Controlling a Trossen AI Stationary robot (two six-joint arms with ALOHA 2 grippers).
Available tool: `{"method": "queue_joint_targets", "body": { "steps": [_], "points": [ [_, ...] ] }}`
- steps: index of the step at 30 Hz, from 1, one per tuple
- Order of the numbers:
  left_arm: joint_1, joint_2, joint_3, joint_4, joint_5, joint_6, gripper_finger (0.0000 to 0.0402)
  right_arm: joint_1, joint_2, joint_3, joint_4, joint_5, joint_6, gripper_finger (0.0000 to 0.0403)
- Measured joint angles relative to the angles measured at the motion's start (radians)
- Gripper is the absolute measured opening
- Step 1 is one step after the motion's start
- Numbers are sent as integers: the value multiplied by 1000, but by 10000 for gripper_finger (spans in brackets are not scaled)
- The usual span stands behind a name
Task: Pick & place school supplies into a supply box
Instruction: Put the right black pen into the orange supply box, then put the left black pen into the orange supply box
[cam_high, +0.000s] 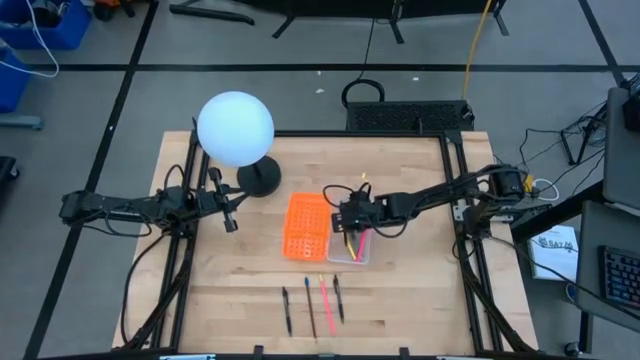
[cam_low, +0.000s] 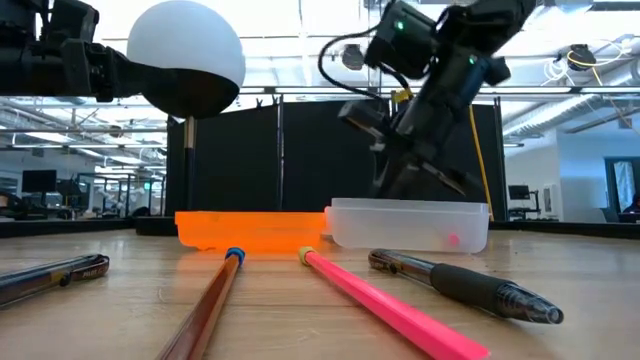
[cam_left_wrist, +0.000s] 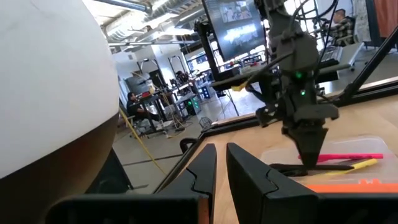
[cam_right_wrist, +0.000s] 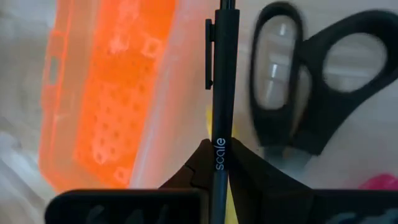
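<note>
Left hand (cam_high: 229, 222): my arm lies level over the bench's (cam_high: 230, 290) left side beside the white globe lamp (cam_high: 235, 128); fingers nearly together, holding nothing.
Right hand (cam_high: 349, 222): angled down over the supply box (cam_high: 357, 250), clamped on a dark pen (cam_right_wrist: 221, 99).
Writing: "scale" on the pen barrel.
Supply box: centre of bench, joined to orange panel (cam_high: 307, 226); black-handled scissors (cam_right_wrist: 323, 93) inside.
Hidden: pen tip cut off.
</note>
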Motion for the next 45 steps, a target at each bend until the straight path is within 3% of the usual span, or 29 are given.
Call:
{"method": "queue_joint_targets", "body": {
  "steps": [12, 20, 25, 29, 33, 39, 45],
  "points": [
    [0, 0, 0, 3, 0, 15, 47, -4, 5, -33, 22, -24, 1, 25],
    [0, 0, 0, 2, 0, 15, 47, -7, 5, -33, 25, -24, 3, 113],
    [0, 0, 0, 1, 0, 14, 47, -7, -17, -33, 62, -24, -35, 137],
    [0, 0, 0, 0, 5, 18, 47, 1, -91, -32, 90, 25, -227, 136],
    [0, 0, 0, 0, 29, 22, 47, 29, -186, -32, 83, 82, -531, 122],
    [0, 0, 0, 5, 53, -2, 47, 106, -343, -92, 86, 382, -886, 92],
    [0, 0, 0, -22, 54, -92, 47, 128, -507, -273, 277, 366, -1122, 13]
  ]
}}
